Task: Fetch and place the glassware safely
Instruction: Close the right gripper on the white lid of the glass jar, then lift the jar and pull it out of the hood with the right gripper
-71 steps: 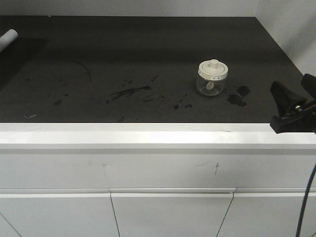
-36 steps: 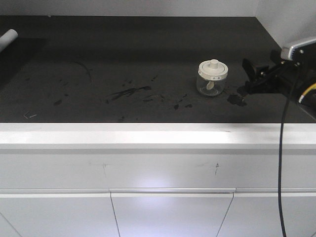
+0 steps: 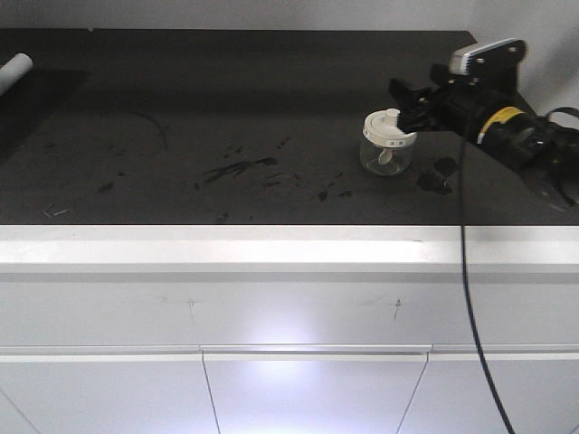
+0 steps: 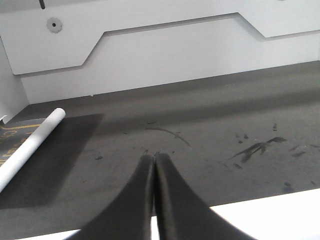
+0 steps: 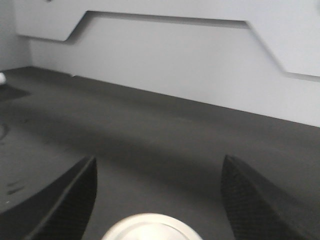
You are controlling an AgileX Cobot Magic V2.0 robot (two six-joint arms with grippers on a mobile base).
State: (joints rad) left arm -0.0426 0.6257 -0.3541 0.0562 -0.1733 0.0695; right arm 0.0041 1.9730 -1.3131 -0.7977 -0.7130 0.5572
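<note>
**A:** What did we have around the jar (image 3: 388, 149)?

**B:** It stood on the dark counter (image 3: 226, 81), right of centre. Smears (image 3: 235, 169) lay to its left, with a blot (image 3: 439, 176) just right of it. The white tube (image 3: 15, 66) sat at the far left edge, well apart.

**A:** Arms?

**B:** Our right gripper (image 3: 405, 107) reached in from the right at lid height, fingers apart, tips by the lid (image 5: 150, 231). We couldn't tell contact. Its cable (image 3: 466, 271) hung over the counter front. Our left gripper (image 4: 154, 200) had its fingers together, over the counter near the tube.
</note>
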